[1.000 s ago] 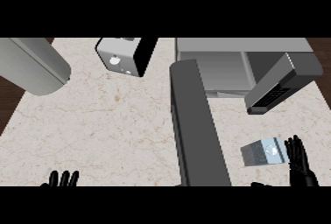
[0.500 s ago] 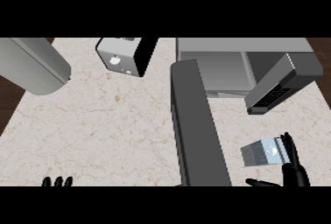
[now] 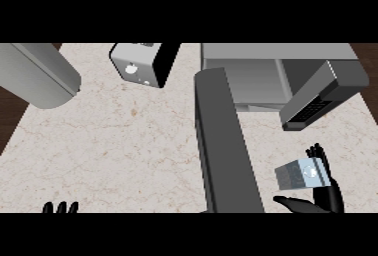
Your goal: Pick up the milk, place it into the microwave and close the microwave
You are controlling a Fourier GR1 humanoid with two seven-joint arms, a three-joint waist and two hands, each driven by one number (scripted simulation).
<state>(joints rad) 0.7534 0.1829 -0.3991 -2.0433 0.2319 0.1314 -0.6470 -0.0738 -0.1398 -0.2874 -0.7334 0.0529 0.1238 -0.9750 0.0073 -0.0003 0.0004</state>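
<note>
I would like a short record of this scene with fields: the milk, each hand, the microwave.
milk: small carton on the counter, right of the open door
right hand: open, fingers straight beside the carton, thumb below it
left hand: only fingertips at the lower edge
microwave: door open, cavity without the milk
</note>
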